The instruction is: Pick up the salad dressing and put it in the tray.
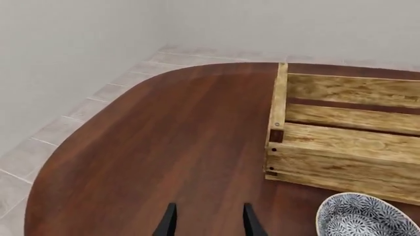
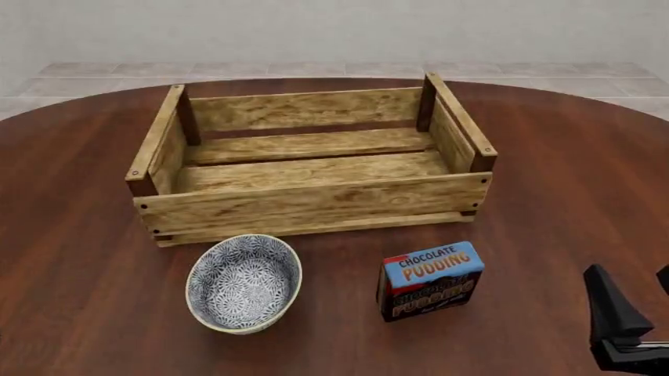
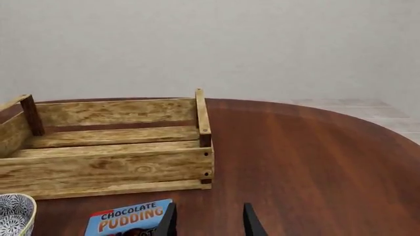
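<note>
Black fingers of the right gripper (image 3: pixel 208 223) stand apart with nothing between them, just brown table (image 3: pixel 308 162). In the front view this gripper (image 2: pixel 632 321) shows at the near right edge. Just beside one finger lies the blue-and-black chocolate pudding box (image 3: pixel 131 219). Past the box stands the tray (image 3: pixel 111 147), a big light-wood crate with dark corner posts. Its inside shows only bare slats.

The left gripper (image 1: pixel 208 223) is also spread open and holds nothing. Off to one side of it sits the round blue-patterned bowl (image 1: pixel 367 216), and the crate is behind the bowl.

The salad dressing bottle is not in any view, so I cannot tell where it is.
</note>
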